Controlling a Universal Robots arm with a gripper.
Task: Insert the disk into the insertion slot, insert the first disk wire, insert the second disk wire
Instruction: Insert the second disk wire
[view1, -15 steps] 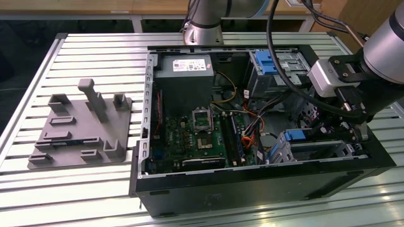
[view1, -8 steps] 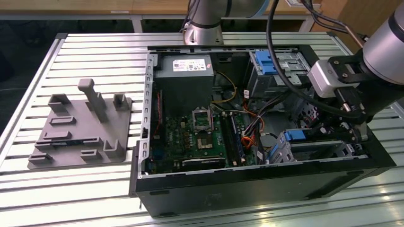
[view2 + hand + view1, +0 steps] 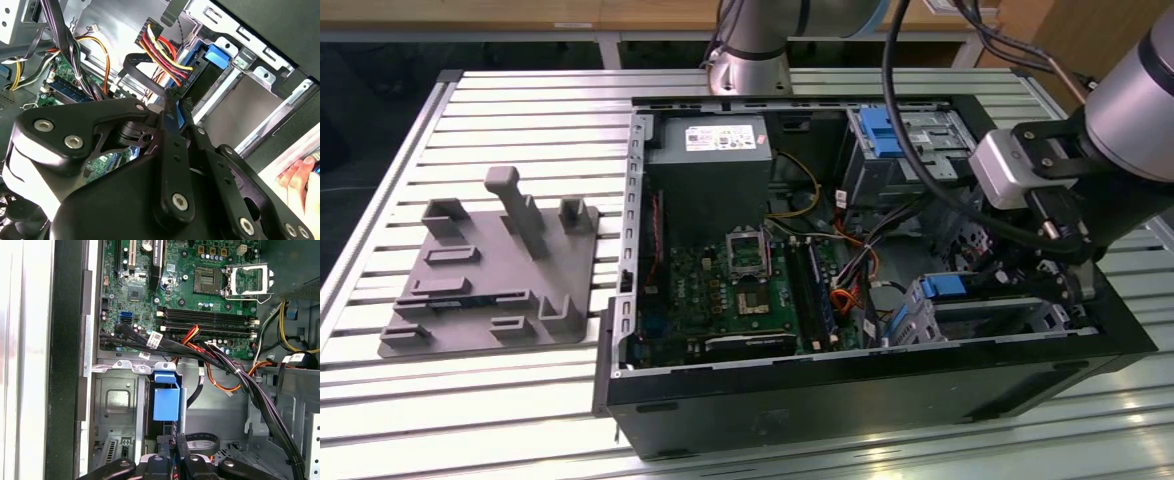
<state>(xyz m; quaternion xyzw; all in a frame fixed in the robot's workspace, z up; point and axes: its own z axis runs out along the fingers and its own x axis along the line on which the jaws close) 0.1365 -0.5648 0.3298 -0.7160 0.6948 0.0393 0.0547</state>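
The slatted metal counter (image 3: pixel 520 400) carries an open black desktop computer case (image 3: pixel 854 400), with a grey plastic fixture plate of upright blocks (image 3: pixel 494 280) lying at about nine o'clock from the case in the exterior view. Inside the case a green motherboard (image 3: pixel 747 290) sits near the middle, and a grey power supply box with a white label (image 3: pixel 710 150) lies at twelve o'clock from it. At four o'clock from the motherboard stands the boxy silver sheet-metal insertion slot (image 3: pixel 994 315), and the flat disk in its bright blue plastic carrier (image 3: pixel 165 400) sits inside it, seated in the cage. The black gripper (image 3: pixel 175 102) of the silver robot arm (image 3: pixel 1147 100) hangs right over that cage; its jaws are closed together on a small black wire connector (image 3: pixel 172 94) at the edge of the disk's blue carrier. A bundle of red, yellow and black wires (image 3: pixel 162 55) runs just beside the fingertips. A person's hand (image 3: pixel 300 175) rests outside the case wall.
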